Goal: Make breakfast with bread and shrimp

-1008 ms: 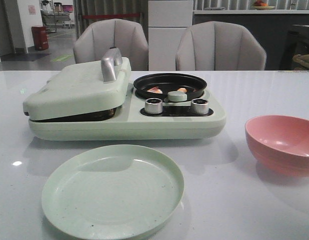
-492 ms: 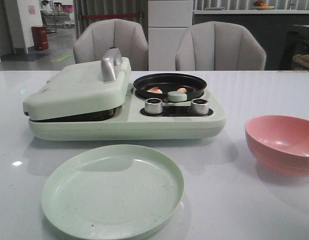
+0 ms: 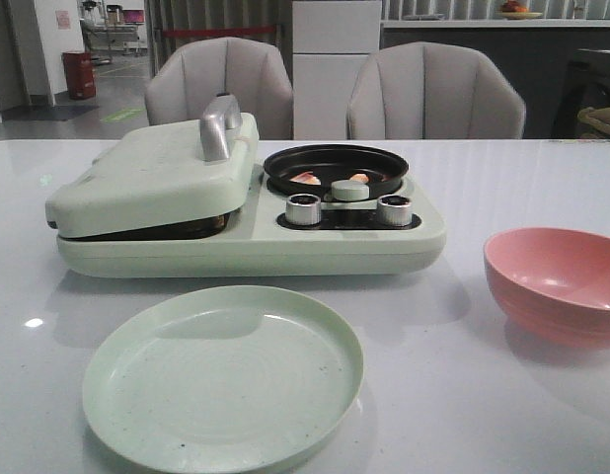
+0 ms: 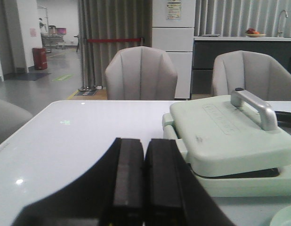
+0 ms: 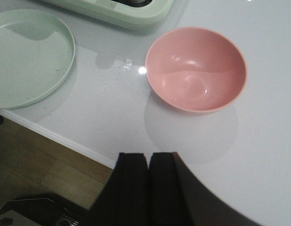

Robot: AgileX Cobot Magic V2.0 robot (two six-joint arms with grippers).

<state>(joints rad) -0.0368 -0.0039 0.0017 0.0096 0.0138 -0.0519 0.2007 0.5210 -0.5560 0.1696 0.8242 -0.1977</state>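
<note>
Two shrimp [image 3: 307, 179] in upper-centre pan [image 3: 335, 168], likely cooking; left gripper [image 4: 144, 176], right gripper [image 5: 148, 181] pressed closed, empty.

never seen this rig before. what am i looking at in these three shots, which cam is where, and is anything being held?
It is a two-armed table robot, shown from three cameras at one moment. The front view looks forward over the white table. The other two cameras sit on the wrists, so the dark blocks at their lower edge are the fingers of the left gripper and the right gripper.

On the table stands a pale green breakfast maker: a lidded press nearly shut on its left, a small black pan with shrimp on its right, two knobs in front. Nearer the camera lie an empty green plate and an empty pink bowl.

Both grippers are shut with nothing between the fingers, clear of everything. No bread is visible.
</note>
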